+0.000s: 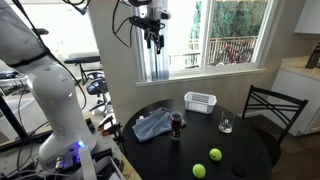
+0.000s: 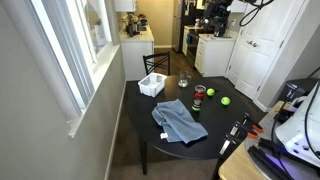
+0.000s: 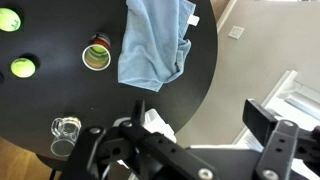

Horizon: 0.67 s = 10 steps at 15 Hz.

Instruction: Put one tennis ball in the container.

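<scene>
Jaws hang open, empty, high above the bench [image 1: 248,146]. Carrying a tennis ball [image 1: 215,154] to the container [image 1: 200,101], you could clip the drinking glass [image 1: 226,125] between them.

Wrist view: I note the container [image 3: 158,124] mostly hidden behind the blurred gripper [image 3: 190,150], itself cut by the lower edge; one tennis ball [image 3: 8,19] clipped at left edge.

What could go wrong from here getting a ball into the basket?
The balls lie on the table; a clumsy touch could roll one off. The tennis ball can and clear glass flank the way to the basket; a low carry could tip one.
</scene>
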Tool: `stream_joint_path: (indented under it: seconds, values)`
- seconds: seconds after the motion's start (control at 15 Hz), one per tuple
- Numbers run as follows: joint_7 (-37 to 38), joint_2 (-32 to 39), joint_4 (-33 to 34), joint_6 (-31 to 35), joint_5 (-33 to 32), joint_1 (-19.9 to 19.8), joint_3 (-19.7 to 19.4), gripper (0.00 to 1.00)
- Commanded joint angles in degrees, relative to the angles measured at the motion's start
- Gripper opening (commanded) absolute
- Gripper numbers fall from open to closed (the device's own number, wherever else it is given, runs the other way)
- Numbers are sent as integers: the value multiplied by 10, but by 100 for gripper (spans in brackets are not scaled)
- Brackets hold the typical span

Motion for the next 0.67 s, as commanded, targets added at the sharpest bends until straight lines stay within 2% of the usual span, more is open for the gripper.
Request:
stream_joint_path:
  seconds: [0.0,0.33,0.6]
  values:
    - [-3,1,2,-2,3,-10,8,100]
    - [-3,1,2,-2,3,-10,8,100]
    - [-9,32,2,66,-6,-19,3,100]
